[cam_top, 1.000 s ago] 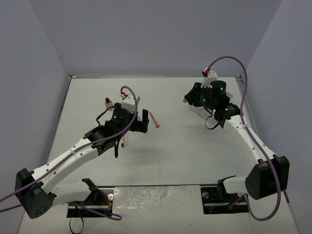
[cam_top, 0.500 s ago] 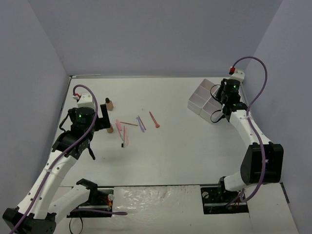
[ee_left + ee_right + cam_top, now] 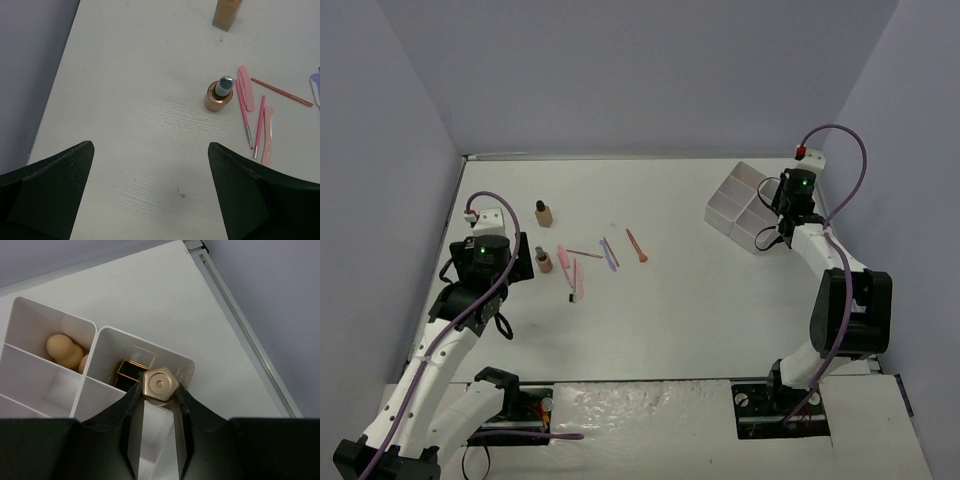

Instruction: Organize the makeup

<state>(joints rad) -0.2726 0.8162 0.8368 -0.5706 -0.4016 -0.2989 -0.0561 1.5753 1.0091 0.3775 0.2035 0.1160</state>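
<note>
My right gripper [image 3: 160,392] is shut on a gold hexagon-ended lipstick [image 3: 160,384], held upright over the far right compartment of the white tray [image 3: 55,310]. A black-and-gold lipstick [image 3: 131,371] lies in that compartment, and beige sponges [image 3: 64,350] lie in the one to its left. In the top view the right gripper [image 3: 782,202] hangs over the tray [image 3: 728,202]. My left gripper [image 3: 150,150] is open and empty, left of a tan bottle [image 3: 218,95]. A second tan bottle [image 3: 542,212] stands farther back. Pink, purple and orange pencils [image 3: 610,252] lie beside them.
Pink pencils and flat pink applicators [image 3: 250,115] lie just right of the near bottle. The purple left wall [image 3: 30,60] is close to my left gripper. A metal rail [image 3: 240,320] edges the table right of the tray.
My left arm has drawn back from over the pencils to the table's left side. My right gripper has shifted from the tray's left side to its right side.
</note>
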